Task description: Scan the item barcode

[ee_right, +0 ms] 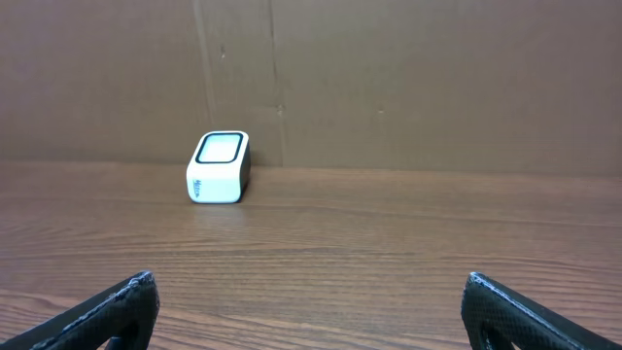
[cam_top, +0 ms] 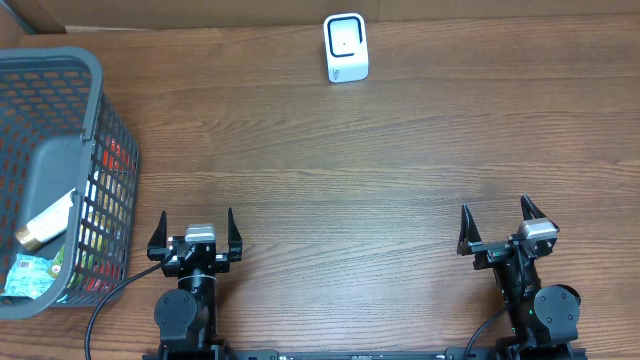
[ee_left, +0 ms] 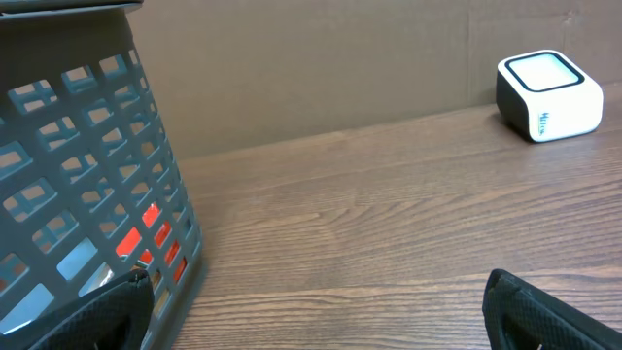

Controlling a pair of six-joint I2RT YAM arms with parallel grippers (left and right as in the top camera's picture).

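— Where's the thing to scan?

— Inside the grey plastic lattice basket, well left of the small white rounded-cube scanner and nearer the arms. A cream bottle with a gold cap lies tilted in it, a crinkly teal packet sits at its near corner, and red packaging shows through the mesh.

— And the scanner itself?

— It is glossy, with a dark-rimmed window. It stands on the wood-grain counter, right by the brown cardboard wall.

— The hands?

— The left hand and right hand are on the near side from the scanner. Both have their black fingers spread wide apart and grip nothing.

— Do the views differ?

— Only the overhead view looks into the basket. The left wrist view sees its outer lattice, with red behind the holes. The right wrist view takes in the scanner, counter and cardboard.
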